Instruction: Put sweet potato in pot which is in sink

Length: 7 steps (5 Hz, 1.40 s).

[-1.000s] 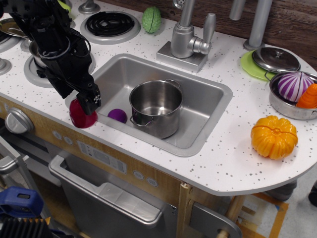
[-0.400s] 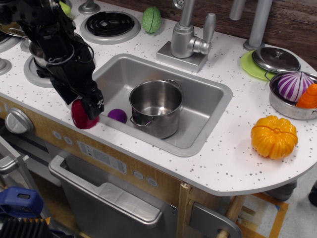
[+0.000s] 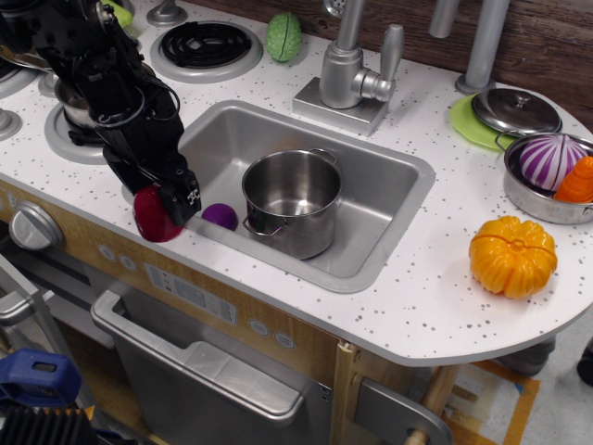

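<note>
End effector (image 3: 165, 206), angled down from upper left, is clamped on the sweet potato (image 3: 151, 215) beside the sink (image 3: 389, 199).

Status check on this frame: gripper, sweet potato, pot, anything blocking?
Gripper shut on sweet potato, at the sink's left rim. Pot upright in sink, empty. Purple ball lies between potato and pot.

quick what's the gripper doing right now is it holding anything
Gripper: closed on the sweet potato, at the sink's left edge, not yet over the pot.
</note>
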### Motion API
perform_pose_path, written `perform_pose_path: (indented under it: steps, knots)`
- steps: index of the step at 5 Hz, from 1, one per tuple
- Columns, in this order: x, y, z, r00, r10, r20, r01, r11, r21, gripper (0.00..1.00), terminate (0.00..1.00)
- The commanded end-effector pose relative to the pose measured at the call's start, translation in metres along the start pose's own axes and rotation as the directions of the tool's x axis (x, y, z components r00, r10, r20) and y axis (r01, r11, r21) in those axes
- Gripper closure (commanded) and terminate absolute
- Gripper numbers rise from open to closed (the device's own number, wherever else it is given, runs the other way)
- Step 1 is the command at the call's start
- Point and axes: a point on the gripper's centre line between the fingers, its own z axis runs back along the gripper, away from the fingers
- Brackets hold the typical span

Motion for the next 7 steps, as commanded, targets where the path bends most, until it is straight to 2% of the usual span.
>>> perform_pose_path:
  steps: [1,2,3,4,5,6,7]
  knots:
    - [0.003,0.009,-0.003,0.998,-0.005,0.068,0.004,1.000,0.017,0.00,0.00]
    - [-0.003,0.010,-0.008,0.996,-0.004,0.091,0.002,1.000,0.023,0.00,0.00]
    - [-0.004,0.012,-0.014,0.995,0.005,0.103,-0.008,1.000,0.026,1.00,0.00]
    - [0.001,0.012,-0.011,0.995,0.001,0.101,-0.005,1.000,0.031,1.00,0.00]
    - [0.010,0.009,-0.001,0.995,-0.018,0.098,0.011,0.998,0.068,1.00,0.00]
    - [0.030,0.003,0.019,0.995,-0.052,0.085,0.043,0.993,0.113,1.00,0.00]
    - [0.046,-0.004,0.025,0.994,-0.033,0.101,0.024,0.996,0.083,1.00,0.00]
